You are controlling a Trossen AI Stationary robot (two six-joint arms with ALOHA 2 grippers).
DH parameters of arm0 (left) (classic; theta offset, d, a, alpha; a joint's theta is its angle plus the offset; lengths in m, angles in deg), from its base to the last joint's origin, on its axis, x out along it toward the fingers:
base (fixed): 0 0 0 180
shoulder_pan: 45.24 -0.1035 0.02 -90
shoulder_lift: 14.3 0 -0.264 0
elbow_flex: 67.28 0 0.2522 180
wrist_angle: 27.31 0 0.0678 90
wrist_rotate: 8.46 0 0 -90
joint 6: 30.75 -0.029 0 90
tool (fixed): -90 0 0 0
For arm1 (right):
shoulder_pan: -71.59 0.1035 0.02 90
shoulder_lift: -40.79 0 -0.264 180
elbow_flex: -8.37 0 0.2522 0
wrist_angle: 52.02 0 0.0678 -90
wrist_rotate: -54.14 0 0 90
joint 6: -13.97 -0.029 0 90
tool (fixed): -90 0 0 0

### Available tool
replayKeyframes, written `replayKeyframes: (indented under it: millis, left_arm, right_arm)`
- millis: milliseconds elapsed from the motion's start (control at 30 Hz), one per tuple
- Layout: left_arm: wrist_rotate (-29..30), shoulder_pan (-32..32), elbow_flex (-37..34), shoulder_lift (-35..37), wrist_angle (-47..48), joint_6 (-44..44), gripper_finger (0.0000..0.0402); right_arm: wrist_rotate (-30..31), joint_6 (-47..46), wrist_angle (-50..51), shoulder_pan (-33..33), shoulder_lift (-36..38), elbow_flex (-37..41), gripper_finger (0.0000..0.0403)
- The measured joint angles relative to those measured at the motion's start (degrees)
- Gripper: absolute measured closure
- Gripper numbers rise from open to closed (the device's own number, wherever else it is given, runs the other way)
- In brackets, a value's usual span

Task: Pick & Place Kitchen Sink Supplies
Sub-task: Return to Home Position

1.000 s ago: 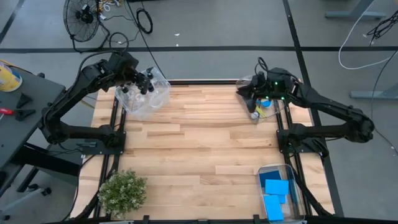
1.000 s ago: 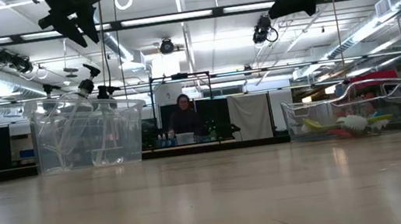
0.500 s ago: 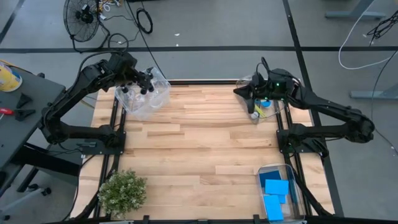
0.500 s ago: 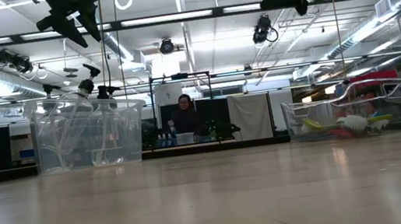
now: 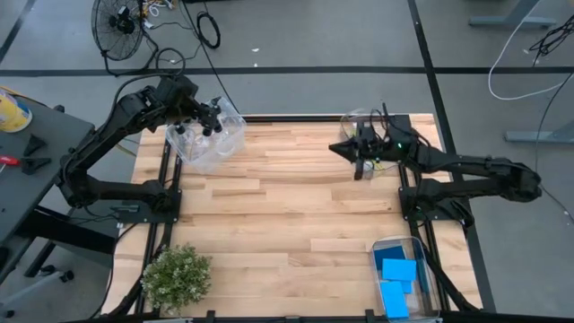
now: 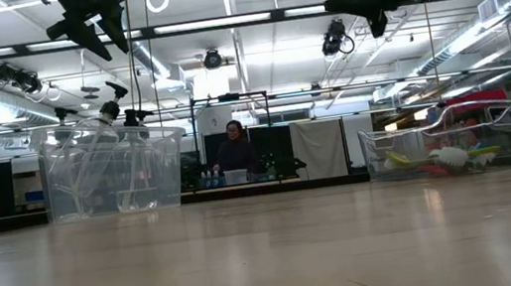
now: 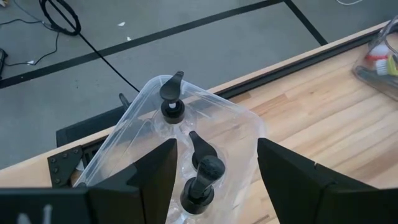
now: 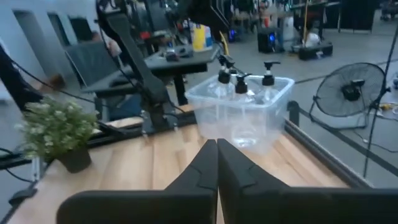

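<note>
Clear pump bottles (image 7: 172, 104) stand in the clear bin (image 5: 231, 142) at upper left, directly beneath the left hand (image 7: 216, 149), spread wide and empty; the right hand (image 5: 339, 148), clenched on nothing, points toward frame left, away from the brushes (image 6: 435, 159)

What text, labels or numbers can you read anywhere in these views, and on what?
None can be read.
Clear bottles in the bottle bin: no label shows.
Blue sponges: plain.
Yellow container on the side table: print too small to read.
Left gripper over the bottle bin, right gripper above the table near the brush bin: no markings show.
</note>
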Motion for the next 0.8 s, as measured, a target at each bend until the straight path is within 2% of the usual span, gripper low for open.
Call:
replayKeyframes:
  millis: [100,200,333,533,800]
  left_arm:
    - [0.00,-0.02,0.00,0.00,0.00,0.00,0.0174]
    - [0.00,0.00,0.00,0.00,0.00,0.00,0.0174]
    - [0.00,-0.02,0.00,0.00,-0.02,0.00,0.0174]
    - [0.00,-0.02,0.00,0.00,0.02,0.00,0.0174]
    - [0.00,-0.02,0.00,0.00,0.00,0.00,0.0174]
  right_arm:
    - [2.18,-2.27,-4.98,1.55,4.33,7.01,0.0402]
    - [5.44,-2.81,-3.11,2.50,10.09,13.36,0.0402]
    - [5.52,-0.99,-2.80,4.24,17.64,19.43,0.0403]
    - [5.56,4.04,-0.80,7.66,26.25,25.22,0.0403]
    - [5.59,5.59,1.23,10.03,37.46,32.22,0.0403]
